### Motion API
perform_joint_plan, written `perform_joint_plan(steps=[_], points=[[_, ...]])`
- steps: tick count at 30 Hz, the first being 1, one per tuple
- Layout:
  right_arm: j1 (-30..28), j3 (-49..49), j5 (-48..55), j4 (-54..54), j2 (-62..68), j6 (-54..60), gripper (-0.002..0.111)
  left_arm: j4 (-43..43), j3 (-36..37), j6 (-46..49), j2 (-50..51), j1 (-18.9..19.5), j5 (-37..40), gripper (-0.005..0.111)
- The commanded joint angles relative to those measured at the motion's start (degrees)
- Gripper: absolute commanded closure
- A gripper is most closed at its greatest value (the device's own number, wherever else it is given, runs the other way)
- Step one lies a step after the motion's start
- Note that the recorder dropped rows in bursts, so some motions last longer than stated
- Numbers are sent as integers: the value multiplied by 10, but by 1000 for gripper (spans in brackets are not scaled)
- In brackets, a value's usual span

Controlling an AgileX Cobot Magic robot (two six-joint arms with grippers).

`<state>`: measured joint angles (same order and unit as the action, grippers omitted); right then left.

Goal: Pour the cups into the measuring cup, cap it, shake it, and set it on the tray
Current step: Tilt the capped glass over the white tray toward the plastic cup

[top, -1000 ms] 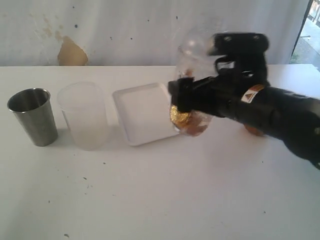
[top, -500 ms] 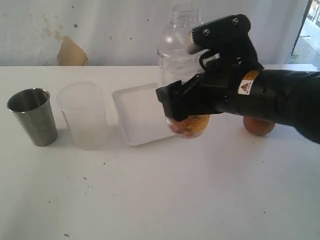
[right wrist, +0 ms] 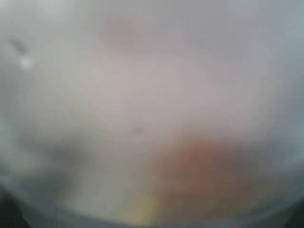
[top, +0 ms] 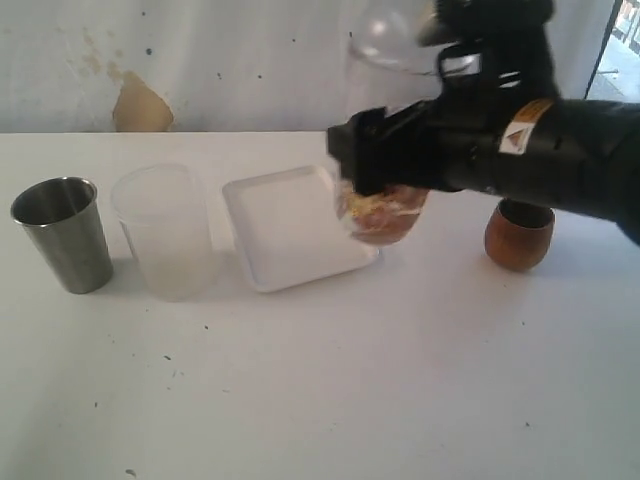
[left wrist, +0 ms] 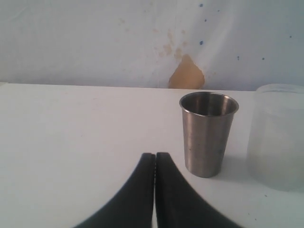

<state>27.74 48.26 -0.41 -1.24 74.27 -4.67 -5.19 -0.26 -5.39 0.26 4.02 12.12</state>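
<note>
My right gripper (top: 378, 162) is shut on the clear measuring cup (top: 384, 212), holding it in the air over the right edge of the white tray (top: 285, 230). Orange and yellow bits lie in the cup's bottom; its top is blurred and I cannot tell whether it is capped. In the right wrist view the cup (right wrist: 152, 114) fills the frame as a blur. The wooden cup (top: 519, 236) stands right of the tray, behind the arm. At the far left stands the steel tumbler (top: 62, 236) (left wrist: 208, 135). The left gripper (left wrist: 155, 157) hangs shut and empty, short of the tumbler.
A frosted translucent plastic cup (top: 165, 232) (left wrist: 279, 137) stands between the steel tumbler and the tray. A pale wall with a brown stain (top: 140, 105) closes off the table's far edge. The right arm (top: 560, 160) spans the table's right side.
The measuring cup went from tilted to upright, then rose and tilted again, its contents tumbling. The arm lifted, uncovering the wooden cup. Left gripper and the other cups stayed put.
</note>
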Motion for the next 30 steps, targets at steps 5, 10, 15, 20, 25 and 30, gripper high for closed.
perform_joint_plan(steps=[5, 10, 15, 20, 25, 30], points=[[9, 12, -37, 24, 0, -43, 108, 0, 3, -2, -3, -2, -5, 106], [69, 13, 10, 86, 36, 19, 108, 0, 3, -2, -3, -2, -5, 106], [42, 47, -29, 86, 106, 4, 108, 0, 3, -2, -3, -2, -5, 106], [42, 114, -10, 86, 192, 38, 108, 0, 3, -2, -3, -2, -5, 106], [37, 198, 85, 88, 259, 125, 108, 0, 3, -2, -3, -2, -5, 106], [25, 282, 103, 92, 309, 119, 108, 0, 3, -2, -3, -2, -5, 106]])
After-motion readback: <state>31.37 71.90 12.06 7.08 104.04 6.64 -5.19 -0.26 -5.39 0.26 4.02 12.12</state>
